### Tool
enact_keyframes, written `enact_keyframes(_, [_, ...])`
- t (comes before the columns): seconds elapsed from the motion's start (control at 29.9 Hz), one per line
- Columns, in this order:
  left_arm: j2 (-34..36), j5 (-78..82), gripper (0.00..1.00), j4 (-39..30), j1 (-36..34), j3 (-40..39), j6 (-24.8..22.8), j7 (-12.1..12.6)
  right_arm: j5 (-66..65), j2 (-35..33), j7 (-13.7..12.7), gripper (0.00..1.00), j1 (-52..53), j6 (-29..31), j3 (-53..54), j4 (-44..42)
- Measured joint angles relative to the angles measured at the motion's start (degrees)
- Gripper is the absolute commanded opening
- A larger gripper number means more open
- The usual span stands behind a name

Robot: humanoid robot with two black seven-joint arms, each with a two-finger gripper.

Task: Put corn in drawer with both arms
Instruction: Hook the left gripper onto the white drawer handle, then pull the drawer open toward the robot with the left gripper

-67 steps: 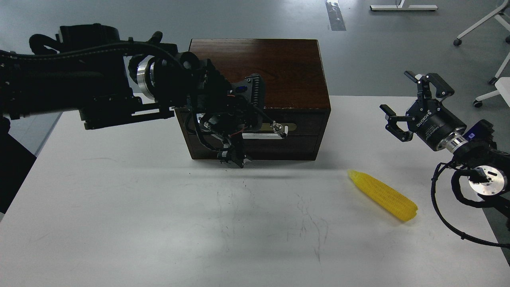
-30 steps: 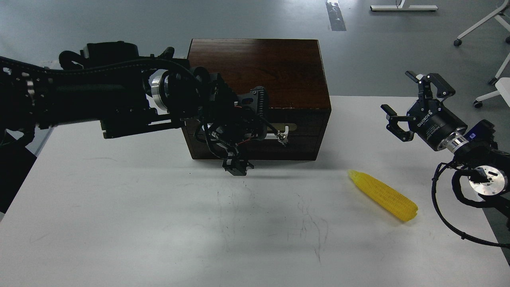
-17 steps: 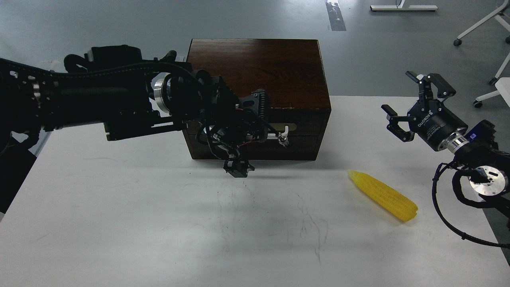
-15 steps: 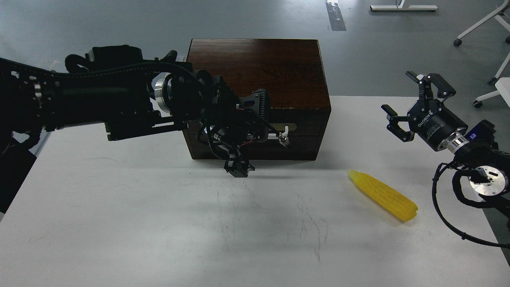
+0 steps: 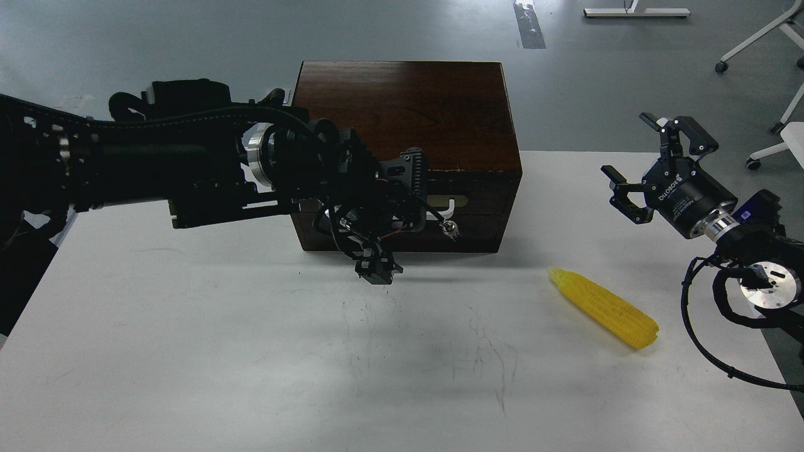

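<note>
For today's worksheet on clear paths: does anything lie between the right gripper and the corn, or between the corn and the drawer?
Nothing visible lies between the open right gripper and the corn; only bare table separates them. The drawer looks shut, and the left gripper crowds its handle, so the corn cannot go in yet.

table (image 5: 188, 351): white top, faint dark scuff marks near its middle | floor (image 5: 125, 37): grey, smooth | tape strip (image 5: 529, 24): grey patch on the floor beyond the table | chair bases (image 5: 763, 34): white, on castors, far right (only partly in frame) | white frame foot (image 5: 634, 10): at top edge
</note>
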Motion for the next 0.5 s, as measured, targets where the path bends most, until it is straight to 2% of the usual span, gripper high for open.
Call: enact_keyframes(0.5, [1.27,-0.45,0.98,-8.91,-1.23,0.00,-0.02,0.01,0.00,0.00,0.00,1.00,-0.09,0.00,0.00,-0.10])
